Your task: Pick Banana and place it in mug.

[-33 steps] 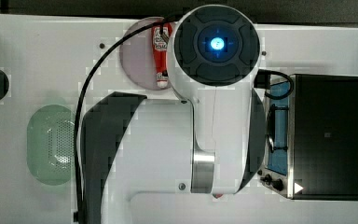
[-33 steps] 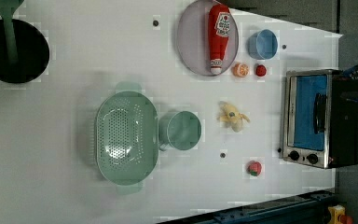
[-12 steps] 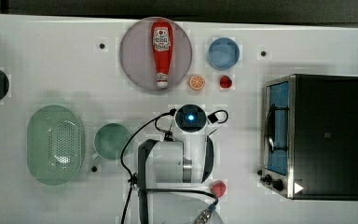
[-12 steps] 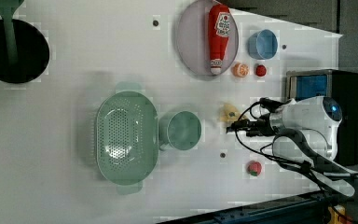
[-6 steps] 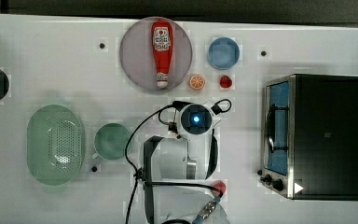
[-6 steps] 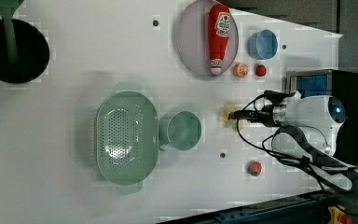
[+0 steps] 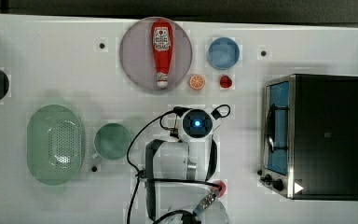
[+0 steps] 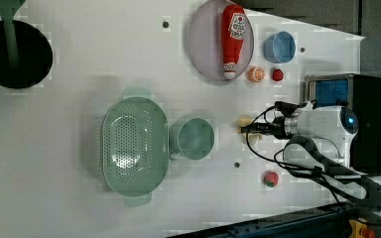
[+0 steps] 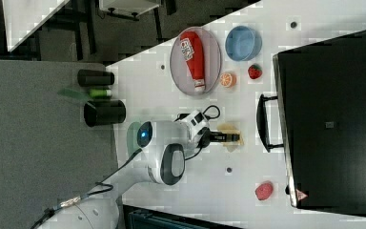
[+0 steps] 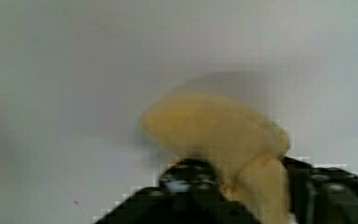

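The pale yellow banana (image 10: 214, 126) lies on the white table, right of the mug in the left view. In the wrist view my gripper (image 10: 249, 186) has its black fingers (image 10: 191, 179) pressed against both sides of one banana segment. The left view shows the gripper (image 8: 248, 130) reaching down onto the banana (image 8: 243, 122), and the right view shows the same gripper (image 9: 236, 138) over the banana (image 9: 229, 144). In the top view the arm's hand (image 7: 196, 123) covers the banana. The muted-green mug (image 7: 112, 140) (image 8: 192, 139) stands empty beside the basket.
A pale-green perforated basket (image 7: 56, 143) sits at the top view's left. A toaster oven (image 7: 324, 135) stands at the top view's right. A plate (image 7: 135, 56) holds a ketchup bottle (image 7: 161, 51). A blue cup (image 7: 223, 52), orange slice (image 7: 196, 82) and red fruits (image 7: 226, 81) lie nearby.
The arm has lowered onto the banana, and the fingers have closed in from wide open to grip it. The banana has stayed in place on the table.
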Robot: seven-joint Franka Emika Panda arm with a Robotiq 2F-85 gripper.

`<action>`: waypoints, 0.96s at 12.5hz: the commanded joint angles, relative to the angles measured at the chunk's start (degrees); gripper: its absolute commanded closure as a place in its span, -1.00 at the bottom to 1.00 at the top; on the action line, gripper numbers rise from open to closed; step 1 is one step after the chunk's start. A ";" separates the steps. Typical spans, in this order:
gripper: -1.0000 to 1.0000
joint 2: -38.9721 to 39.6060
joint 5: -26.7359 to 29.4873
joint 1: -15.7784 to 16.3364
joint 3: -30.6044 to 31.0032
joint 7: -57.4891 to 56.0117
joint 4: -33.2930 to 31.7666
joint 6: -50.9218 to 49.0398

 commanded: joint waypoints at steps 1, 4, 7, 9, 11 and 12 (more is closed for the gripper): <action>0.40 -2.97 0.14 0.16 0.13 -1.96 0.50 0.06; 0.40 -7.51 0.18 0.05 0.14 -1.84 0.58 -0.02; 0.40 -16.53 0.18 0.33 1.03 -1.18 0.77 -4.06; 0.40 -22.70 0.18 0.70 2.29 2.00 1.59 -13.04; 0.40 -27.44 0.18 1.30 4.76 7.80 3.50 -24.44; 0.40 -29.27 0.18 1.54 6.26 10.58 4.69 -29.32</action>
